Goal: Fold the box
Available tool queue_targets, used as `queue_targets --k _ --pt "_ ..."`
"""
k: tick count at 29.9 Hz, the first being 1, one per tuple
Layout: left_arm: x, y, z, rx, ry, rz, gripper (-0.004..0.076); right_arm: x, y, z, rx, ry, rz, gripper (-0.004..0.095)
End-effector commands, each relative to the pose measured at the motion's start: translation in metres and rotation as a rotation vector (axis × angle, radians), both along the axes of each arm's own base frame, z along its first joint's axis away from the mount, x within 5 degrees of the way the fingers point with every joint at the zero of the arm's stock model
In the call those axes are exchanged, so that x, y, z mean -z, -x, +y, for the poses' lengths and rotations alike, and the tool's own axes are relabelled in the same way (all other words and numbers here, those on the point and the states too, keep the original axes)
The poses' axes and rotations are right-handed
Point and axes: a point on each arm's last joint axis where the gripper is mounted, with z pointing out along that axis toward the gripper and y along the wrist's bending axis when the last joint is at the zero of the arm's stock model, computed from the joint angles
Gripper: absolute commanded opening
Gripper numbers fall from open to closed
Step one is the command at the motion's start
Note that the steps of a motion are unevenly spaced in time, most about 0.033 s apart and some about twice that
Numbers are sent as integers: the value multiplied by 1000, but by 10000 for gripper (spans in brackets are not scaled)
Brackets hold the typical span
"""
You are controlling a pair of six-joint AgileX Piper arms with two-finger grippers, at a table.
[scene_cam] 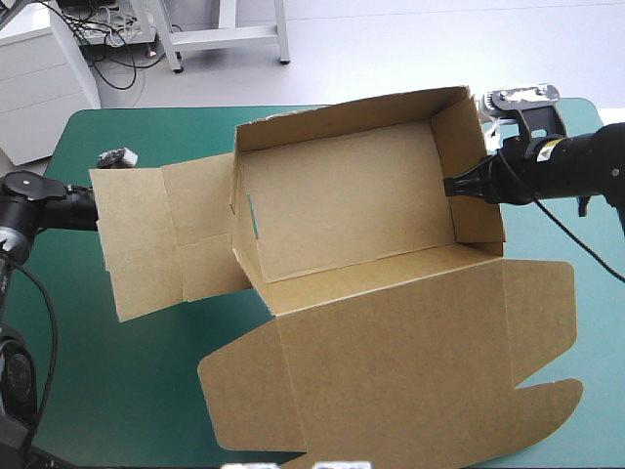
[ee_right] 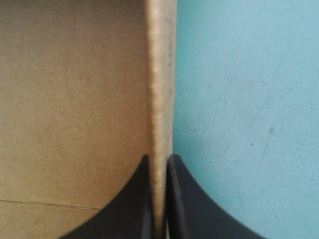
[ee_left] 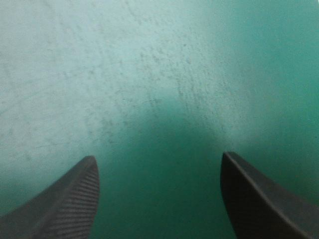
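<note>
The right claw [ee_right: 158, 160] is clamped on the right wall [ee_right: 160, 74] of the box [scene_cam: 342, 210], one finger inside and one outside. The left claw [ee_left: 157, 162] stands open over bare bench [ee_left: 149, 74]. In the high view the left flap [scene_cam: 146, 239] covers it. The box sits mid-bench with its long axis left to right, tray open upward and lid [scene_cam: 391, 381] flat toward the near edge. The left arm [scene_cam: 39, 195] and right arm [scene_cam: 576, 161] reach in low from the sides.

Brown box [scene_cam: 352, 220] on teal-green table [scene_cam: 117, 391]
</note>
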Motion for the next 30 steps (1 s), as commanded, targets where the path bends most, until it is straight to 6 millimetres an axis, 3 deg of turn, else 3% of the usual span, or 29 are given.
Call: queue_targets --k 1,15,21,30 --pt "-28 11 -25 107 106 -45 496 -19 1 1 18 -73 -129 -22" --pt "-61 28 -57 160 244 -132 495 -2 -35 3 62 -57 -139 -22" --pt "-76 40 -78 228 283 -181 494 3 -42 2 72 -31 -138 -22" --pt "-109 57 -82 238 298 -280 494 5 -43 -6 127 42 -135 -22"
